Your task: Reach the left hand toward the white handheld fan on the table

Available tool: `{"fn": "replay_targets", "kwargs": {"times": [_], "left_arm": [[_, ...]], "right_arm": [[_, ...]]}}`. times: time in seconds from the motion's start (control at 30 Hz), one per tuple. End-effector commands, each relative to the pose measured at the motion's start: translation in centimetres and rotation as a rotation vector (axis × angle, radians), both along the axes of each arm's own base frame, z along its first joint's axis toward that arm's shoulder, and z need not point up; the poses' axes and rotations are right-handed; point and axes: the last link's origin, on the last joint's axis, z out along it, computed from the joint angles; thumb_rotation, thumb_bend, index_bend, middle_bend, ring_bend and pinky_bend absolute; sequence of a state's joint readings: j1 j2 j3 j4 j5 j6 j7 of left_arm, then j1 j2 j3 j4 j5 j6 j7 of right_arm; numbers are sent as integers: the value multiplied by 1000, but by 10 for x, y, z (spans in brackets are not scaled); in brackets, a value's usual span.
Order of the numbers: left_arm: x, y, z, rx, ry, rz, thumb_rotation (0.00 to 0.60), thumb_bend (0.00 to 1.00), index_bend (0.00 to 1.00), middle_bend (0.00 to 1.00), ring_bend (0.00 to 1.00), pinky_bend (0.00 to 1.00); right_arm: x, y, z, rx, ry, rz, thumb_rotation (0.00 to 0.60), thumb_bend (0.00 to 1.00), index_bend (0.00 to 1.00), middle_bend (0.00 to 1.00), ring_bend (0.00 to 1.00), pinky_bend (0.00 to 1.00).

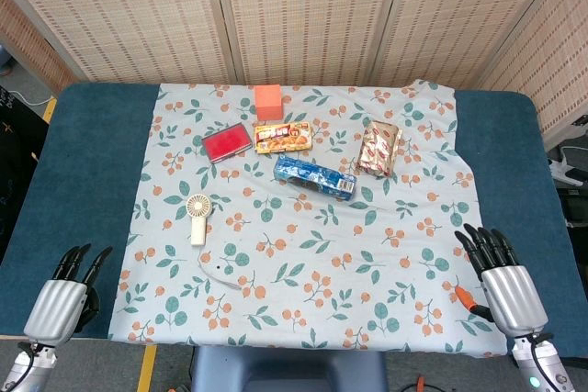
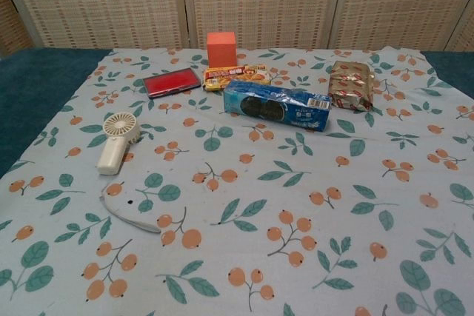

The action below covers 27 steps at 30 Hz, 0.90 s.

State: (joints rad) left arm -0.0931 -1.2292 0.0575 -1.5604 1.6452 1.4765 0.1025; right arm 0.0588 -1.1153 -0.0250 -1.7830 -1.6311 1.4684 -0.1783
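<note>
The white handheld fan [image 1: 197, 217] lies flat on the floral cloth, round head toward the back and handle toward me; the chest view shows the fan [image 2: 116, 141] at the left, its cord curling forward. My left hand [image 1: 66, 290] hovers at the near left corner over the blue table edge, fingers extended and apart, holding nothing, well to the left of and nearer than the fan. My right hand [image 1: 501, 280] sits at the near right with fingers spread, empty. Neither hand appears in the chest view.
Behind the fan lie a red flat case [image 1: 226, 144], an orange cube [image 1: 267, 102], an orange snack box [image 1: 282, 138], a blue cookie pack [image 1: 314, 178] and a shiny wrapped pack [image 1: 378, 149]. The floral cloth [image 1: 367, 263] covers the blue table [image 1: 83, 172].
</note>
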Motion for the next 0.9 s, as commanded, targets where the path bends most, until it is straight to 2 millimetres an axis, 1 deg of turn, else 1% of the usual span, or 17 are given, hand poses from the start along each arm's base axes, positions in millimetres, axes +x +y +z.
{"fn": "replay_targets", "kwargs": {"times": [0.03,0.13,0.2,0.23,0.27,0.3,0.33,0.37,0.4,0.43,0.47,0.53,0.67,0.77,0.9], "left_arm": [[1,0,-3,-10,3,-2,600,376,0,0,0,74],[6,3,-13,-36,-2,-25,600,391,0,0,0,95],[9,9,-26,-61,-12,-47,600,427,0,22,2,162],[11,13,-33,-75,-9,-54,600,455,0,72,30,236],[14,17,-39,-89,-6,-66,600,492,0,183,118,361],[17,23,-46,-101,-3,-81,600,513,0,274,205,447],[22,31,-54,-110,-4,-108,600,547,0,442,383,583],[25,38,-61,-114,-10,-131,600,585,0,631,576,717],[27,44,-67,-121,-14,-147,600,620,0,770,716,809],[29,52,-75,-130,-11,-167,600,661,0,889,830,890],[30,57,-80,-137,-5,-175,600,702,0,950,884,934],[30,68,-91,-156,5,-174,600,766,0,990,921,964],[31,87,-107,-187,32,-143,600,850,0,1000,957,995],[35,97,-116,-205,47,-138,600,872,0,1000,975,1000],[33,110,-123,-199,75,-128,600,876,0,1000,979,1000]], "right_arm": [[-1,-1,0,0,-8,-3,600,161,0,0,0,0],[-1,-1,2,-7,-5,4,600,162,0,0,0,0],[-1,-1,4,-15,-9,4,600,162,0,0,0,0],[-1,-2,4,-18,-8,5,600,162,0,0,0,0],[-1,-2,4,-21,-5,5,600,162,0,0,0,0],[-2,-3,4,-21,-2,3,600,162,0,0,0,0],[-4,-3,4,-20,-1,-2,600,161,0,0,0,0],[-4,-4,3,-21,0,-5,600,162,0,0,0,0],[-5,-5,3,-22,2,-7,600,162,0,0,0,0],[-6,-6,2,-22,6,-9,600,162,0,0,0,0],[-7,-6,1,-19,9,-11,600,162,0,0,0,0],[-9,-7,-1,-9,12,-20,600,162,0,0,0,0],[-12,-7,-5,3,24,-39,600,161,0,0,0,0],[-13,-8,-6,5,26,-53,600,161,0,0,0,0],[-14,-7,-5,7,31,-57,600,162,0,0,0,0]]}}
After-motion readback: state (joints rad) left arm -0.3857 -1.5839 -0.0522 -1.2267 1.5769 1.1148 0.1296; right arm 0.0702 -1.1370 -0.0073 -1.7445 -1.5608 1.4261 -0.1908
